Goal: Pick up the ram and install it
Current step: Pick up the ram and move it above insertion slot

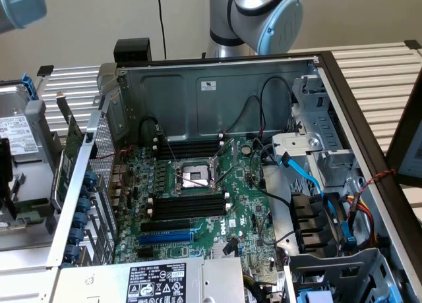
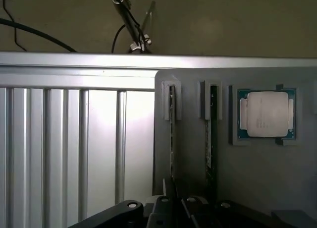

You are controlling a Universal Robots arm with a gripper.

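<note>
Exterior view: the open computer case [image 1: 217, 85] shows its motherboard [image 1: 217, 211], with black memory slots [image 1: 188, 204] just near of the CPU socket [image 1: 194, 178]. The arm [image 1: 257, 16] rises beyond the far wall.

Wrist view: the ram [image 2: 172, 139] stands on edge in a slot of a grey holder [image 2: 190, 143]. A second stick [image 2: 212, 139] stands beside it, and a processor [image 2: 267, 114] lies past that. The gripper [image 2: 181, 210] is nearest the ram; I cannot tell whether it is clenched or released.
</note>
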